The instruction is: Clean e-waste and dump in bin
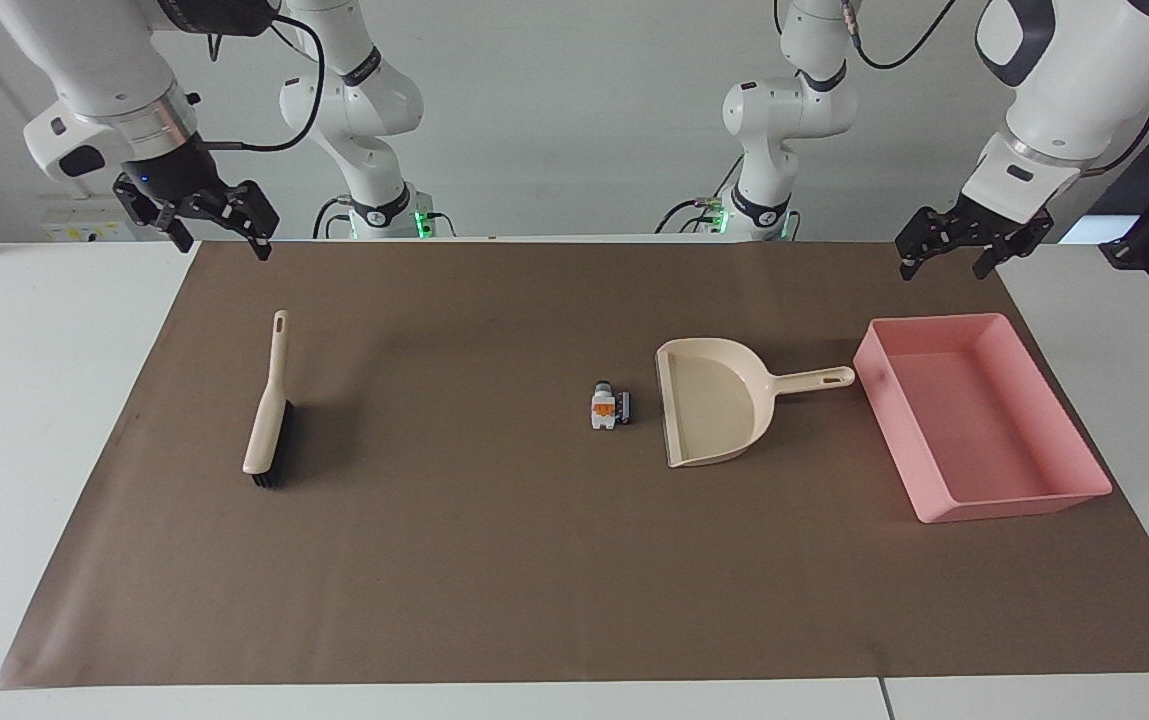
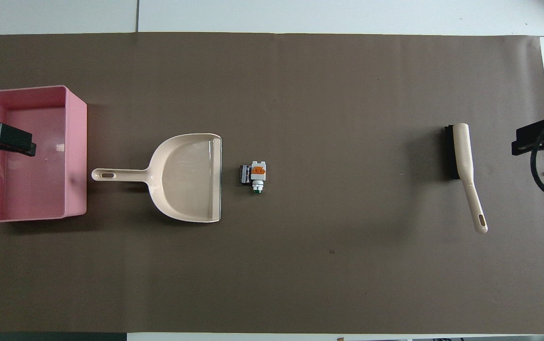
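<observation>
The e-waste lies mid-table: a white-grey scrap with an orange mark touching a black scrap, just in front of the beige dustpan's open mouth. The pink bin stands beside the dustpan's handle, toward the left arm's end, and looks empty. My left gripper hangs open and empty in the air by the bin. My right gripper hangs open and empty high over the brush's end of the table.
A beige hand brush with black bristles lies toward the right arm's end, handle pointing to the robots. A brown mat covers the white table and everything lies on it.
</observation>
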Tool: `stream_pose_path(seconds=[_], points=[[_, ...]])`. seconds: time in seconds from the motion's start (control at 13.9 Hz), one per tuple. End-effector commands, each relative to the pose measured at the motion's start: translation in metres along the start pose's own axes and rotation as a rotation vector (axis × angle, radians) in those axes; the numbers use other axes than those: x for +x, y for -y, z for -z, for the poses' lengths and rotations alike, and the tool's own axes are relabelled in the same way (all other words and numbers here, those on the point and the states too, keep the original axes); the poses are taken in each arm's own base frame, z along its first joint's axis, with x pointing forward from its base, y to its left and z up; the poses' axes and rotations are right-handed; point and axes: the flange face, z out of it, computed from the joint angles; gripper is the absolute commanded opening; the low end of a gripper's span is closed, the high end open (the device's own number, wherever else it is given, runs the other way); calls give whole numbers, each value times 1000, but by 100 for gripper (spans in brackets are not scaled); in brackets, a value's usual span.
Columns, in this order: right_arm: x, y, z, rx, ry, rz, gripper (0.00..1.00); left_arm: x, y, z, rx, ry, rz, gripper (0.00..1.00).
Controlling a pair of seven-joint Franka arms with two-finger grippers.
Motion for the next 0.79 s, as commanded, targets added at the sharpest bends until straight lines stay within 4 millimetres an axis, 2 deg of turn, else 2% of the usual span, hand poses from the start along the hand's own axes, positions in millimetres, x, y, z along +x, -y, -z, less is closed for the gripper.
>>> stream_pose_path(seconds=[0.0, 0.43, 0.58, 0.72], points=[[-4, -1, 1, -9, 0, 20, 100, 0, 0, 2, 18, -27, 12, 98], [-6, -2, 0, -11, -1, 0, 100, -1, 1, 1, 13, -41, -14, 98], [-10, -7, -11, -7, -6, 0, 100, 2, 2, 2, 16, -60, -134, 98], [-10, -18, -30, -3, -19, -12, 100, 1, -1, -2, 20, -54, -284, 98]])
